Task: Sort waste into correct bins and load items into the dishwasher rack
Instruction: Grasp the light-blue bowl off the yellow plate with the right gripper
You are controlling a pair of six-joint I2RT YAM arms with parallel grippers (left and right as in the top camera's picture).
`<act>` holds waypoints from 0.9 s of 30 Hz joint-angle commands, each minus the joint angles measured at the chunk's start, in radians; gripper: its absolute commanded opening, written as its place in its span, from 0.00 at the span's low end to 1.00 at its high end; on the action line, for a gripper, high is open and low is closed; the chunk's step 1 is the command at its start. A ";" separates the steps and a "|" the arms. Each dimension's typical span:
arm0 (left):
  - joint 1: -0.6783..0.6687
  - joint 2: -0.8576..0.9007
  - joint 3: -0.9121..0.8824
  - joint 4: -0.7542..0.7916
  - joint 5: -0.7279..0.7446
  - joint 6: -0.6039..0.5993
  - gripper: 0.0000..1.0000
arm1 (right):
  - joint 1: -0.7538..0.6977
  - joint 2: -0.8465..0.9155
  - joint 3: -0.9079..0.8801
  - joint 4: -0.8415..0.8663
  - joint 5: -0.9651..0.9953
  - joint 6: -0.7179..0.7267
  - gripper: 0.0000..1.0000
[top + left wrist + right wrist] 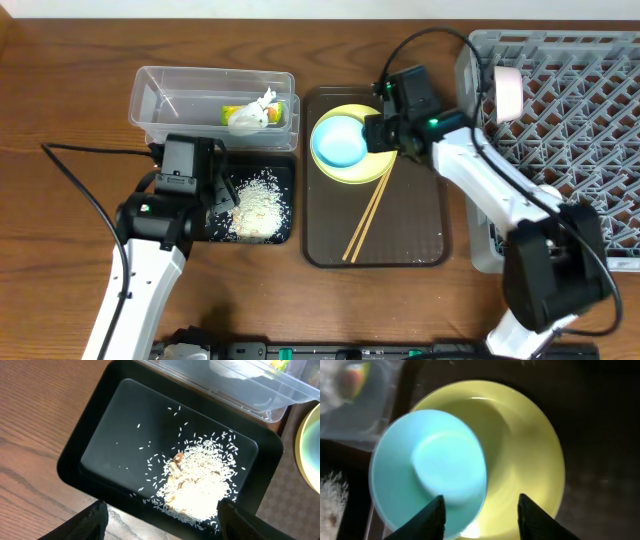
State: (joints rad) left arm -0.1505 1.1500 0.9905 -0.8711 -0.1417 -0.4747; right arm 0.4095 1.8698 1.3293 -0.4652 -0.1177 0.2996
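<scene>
Chopsticks (367, 220): we see the wooden pair lying slantwise on the brown serving tray (420, 225), toward the near edge of the table, untouched.

Rice (256, 208): heaped in the black tray (285, 235) left of the serving tray — that waste looks sorted.

Left gripper (162, 522): it hovers over the black tray with its fingers spread and nothing between them.

Blue bowl (339, 142): resting tilted on the yellow plate (385, 160) at the far end of the serving tray.

Right gripper (480, 515): poised above the bowl's rim, jaws parted, holding nothing.

Clear tub (160, 85): toward the far left, with the tissue (262, 108) and the green-and-yellow wrapper (240, 115) inside.

Dishwasher rack (600, 120): at the far right corner, one pale bowl (509, 90) already standing on edge in it.

Step in hand: we judge the waste done and the dish loading under way, the blue bowl next.

Next move: descend so one finger goes inside the rim and one outside, close firmly — then lift clear of the plate and carry right to the rack.
</scene>
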 commanded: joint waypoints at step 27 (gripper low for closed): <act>0.006 0.014 -0.011 -0.003 -0.024 -0.010 0.73 | -0.114 -0.229 -0.001 0.109 0.517 -0.095 0.01</act>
State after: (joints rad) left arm -0.1505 1.1587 0.9905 -0.8711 -0.1421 -0.4744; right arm 0.3416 1.7317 1.3209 -0.3691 0.1997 0.3534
